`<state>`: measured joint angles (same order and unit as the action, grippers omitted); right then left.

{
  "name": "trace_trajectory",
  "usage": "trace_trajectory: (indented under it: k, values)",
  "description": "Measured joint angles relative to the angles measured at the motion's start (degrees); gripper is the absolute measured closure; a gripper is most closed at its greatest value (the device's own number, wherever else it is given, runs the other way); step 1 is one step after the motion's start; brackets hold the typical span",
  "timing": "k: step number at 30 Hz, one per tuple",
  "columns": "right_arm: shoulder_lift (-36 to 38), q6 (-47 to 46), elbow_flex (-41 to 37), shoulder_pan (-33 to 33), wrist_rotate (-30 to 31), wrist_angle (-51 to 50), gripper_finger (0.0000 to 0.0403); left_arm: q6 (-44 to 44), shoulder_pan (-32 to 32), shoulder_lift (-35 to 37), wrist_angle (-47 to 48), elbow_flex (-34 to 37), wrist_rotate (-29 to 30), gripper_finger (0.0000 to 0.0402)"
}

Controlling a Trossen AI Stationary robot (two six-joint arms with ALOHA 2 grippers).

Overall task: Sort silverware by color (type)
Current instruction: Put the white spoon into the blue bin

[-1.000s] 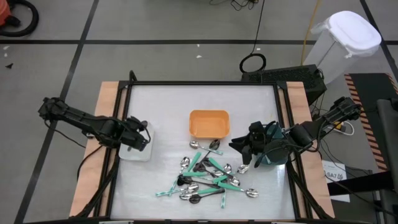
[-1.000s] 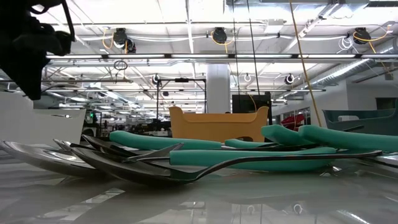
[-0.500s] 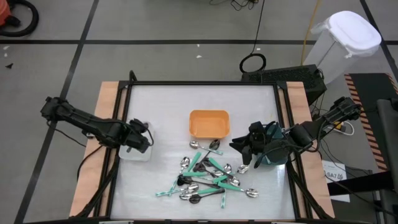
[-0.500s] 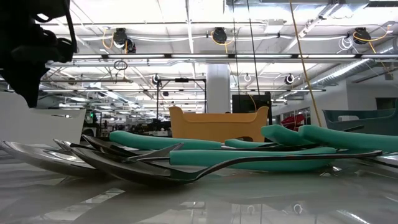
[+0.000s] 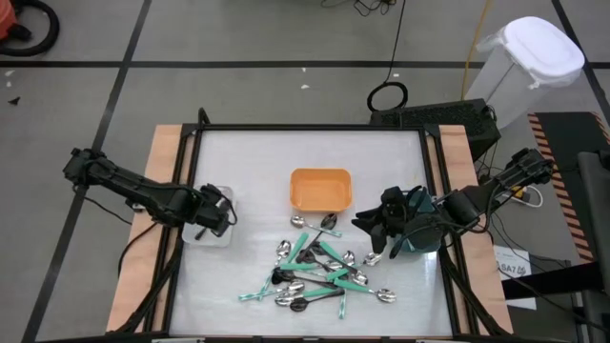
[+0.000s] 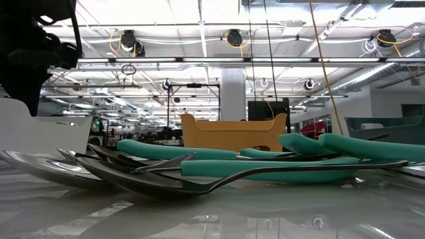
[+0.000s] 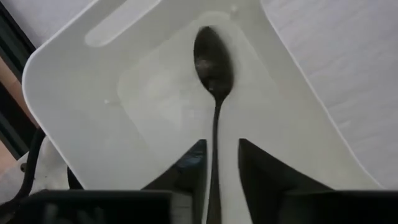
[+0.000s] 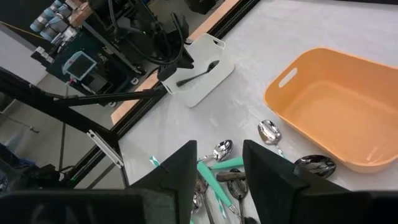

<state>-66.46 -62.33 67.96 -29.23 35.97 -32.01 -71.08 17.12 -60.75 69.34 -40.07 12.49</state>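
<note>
High view: the table (image 5: 248,162) has a white top, with a pile of silverware (image 5: 319,272) near the front middle.
Left gripper (image 5: 217,211): it hangs over the white bin (image 5: 208,232) at the left side of the table.
Left fingers (image 7: 186,168): they are a little apart, and the black spoon (image 7: 213,81) runs between them (I cannot tell if they pinch its handle).
Black spoon: it lies in the white bin, bowl end away from the gripper.
Right gripper (image 5: 374,226): it waits just right of the pile, near the dark teal bin (image 5: 419,233).
Right fingers (image 8: 180,171): they are apart and hold nothing.
Orange bin (image 5: 320,190): it sits just behind the pile.
Low view: shiny spoon heads and teal-green handles lie on the table top.
</note>
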Motion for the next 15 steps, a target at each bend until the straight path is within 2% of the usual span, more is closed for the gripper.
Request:
trace_trajectory:
  k: [6,11,15]
  values:
    - [0.00,0.02,0.00,0.00,-0.14,0.00,0.0277,-1.54,0.00,0.00,1.29,-0.94,-0.87,0.0251]
    - [0.00,-0.27,0.00,0.00,-0.23,0.03,0.0277,-4.26,0.31,0.01,1.66,-4.70,-3.50,0.0248]
    - [0.00,-0.28,0.00,-0.01,-0.24,0.03,0.0277,-7.19,1.20,0.00,0.69,-9.46,-0.27,0.0247]
